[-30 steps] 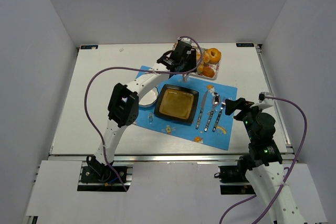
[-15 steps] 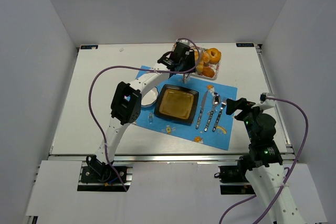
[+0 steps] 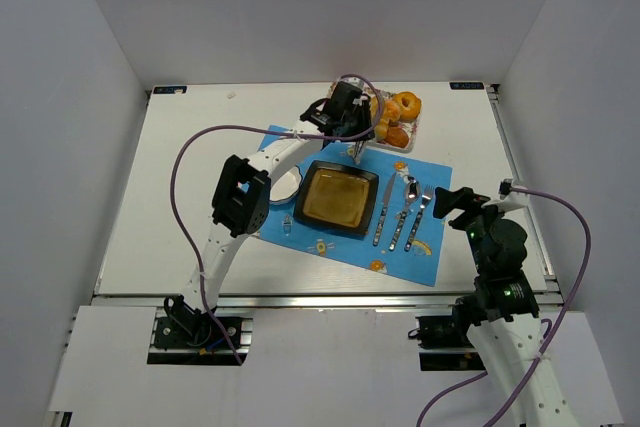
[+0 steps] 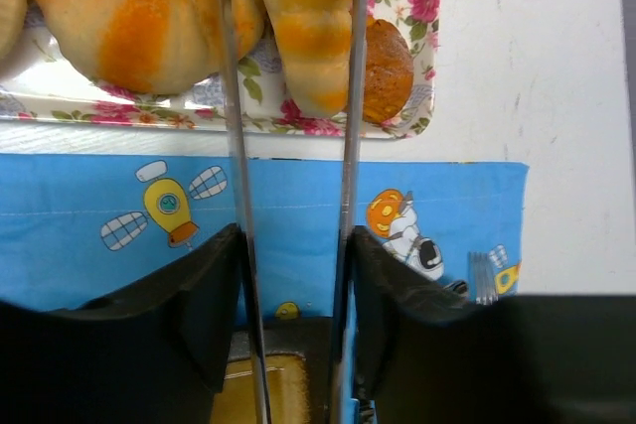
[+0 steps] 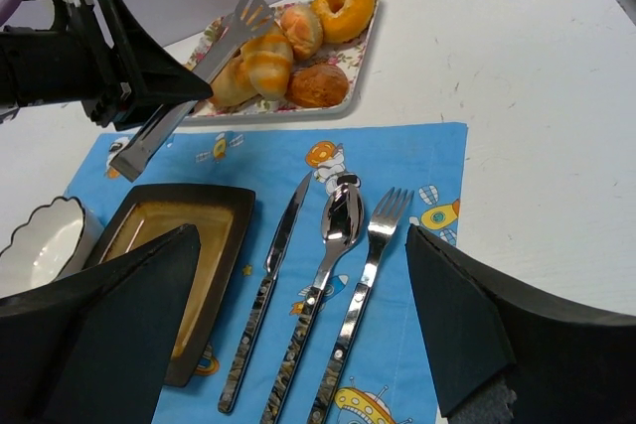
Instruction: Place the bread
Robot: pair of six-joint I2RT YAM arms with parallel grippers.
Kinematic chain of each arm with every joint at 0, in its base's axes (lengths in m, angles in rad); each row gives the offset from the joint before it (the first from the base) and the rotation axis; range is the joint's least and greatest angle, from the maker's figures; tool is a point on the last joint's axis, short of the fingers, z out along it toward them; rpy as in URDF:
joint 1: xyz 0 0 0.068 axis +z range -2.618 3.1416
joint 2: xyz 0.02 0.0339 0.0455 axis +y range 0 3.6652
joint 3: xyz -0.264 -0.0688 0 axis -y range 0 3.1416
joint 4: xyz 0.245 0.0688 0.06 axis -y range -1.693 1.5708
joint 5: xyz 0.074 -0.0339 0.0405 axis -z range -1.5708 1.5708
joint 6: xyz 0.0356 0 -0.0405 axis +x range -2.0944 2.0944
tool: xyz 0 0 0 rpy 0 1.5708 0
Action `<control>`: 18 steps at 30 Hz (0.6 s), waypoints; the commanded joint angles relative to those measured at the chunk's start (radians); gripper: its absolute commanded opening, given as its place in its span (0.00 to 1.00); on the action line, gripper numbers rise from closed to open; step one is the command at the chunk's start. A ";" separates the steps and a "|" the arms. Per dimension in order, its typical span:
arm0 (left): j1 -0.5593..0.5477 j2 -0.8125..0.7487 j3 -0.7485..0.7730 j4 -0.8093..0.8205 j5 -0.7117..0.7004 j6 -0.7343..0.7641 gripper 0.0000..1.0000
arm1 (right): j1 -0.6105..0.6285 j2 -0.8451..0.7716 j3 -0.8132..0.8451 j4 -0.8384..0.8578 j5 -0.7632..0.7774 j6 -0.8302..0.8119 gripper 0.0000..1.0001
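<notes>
Nearest, the right end effector [image 3: 455,203] hangs over the right edge of the blue mat [image 5: 427,166], its fingers wide apart and holding nothing. Farther, the left end effector [image 3: 348,119] is clamped on metal tongs [image 4: 347,146]. Their blades stand clear of the bread [image 4: 308,27], which lies on the flowered tray [image 4: 417,7] at the far side of the surface [image 5: 517,96].

We see the bread's [image 4: 303,37] far end and the tongs' [image 4: 350,146] tips cut off by the left wrist view's top edge.
</notes>
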 commanded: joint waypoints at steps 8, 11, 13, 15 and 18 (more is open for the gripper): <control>0.005 -0.097 -0.019 0.048 0.047 -0.029 0.37 | 0.003 -0.029 -0.015 0.042 0.027 0.009 0.89; 0.012 -0.141 -0.022 0.050 0.053 -0.029 0.32 | 0.002 -0.033 -0.015 0.042 0.021 0.012 0.89; 0.023 -0.174 -0.039 0.053 0.061 -0.027 0.30 | 0.003 -0.038 -0.015 0.040 0.013 0.012 0.89; 0.032 -0.232 -0.076 0.061 0.094 -0.023 0.26 | 0.002 -0.041 -0.019 0.045 0.011 0.014 0.89; 0.042 -0.341 -0.180 0.088 0.137 -0.012 0.25 | 0.002 -0.041 -0.026 0.059 -0.018 0.014 0.89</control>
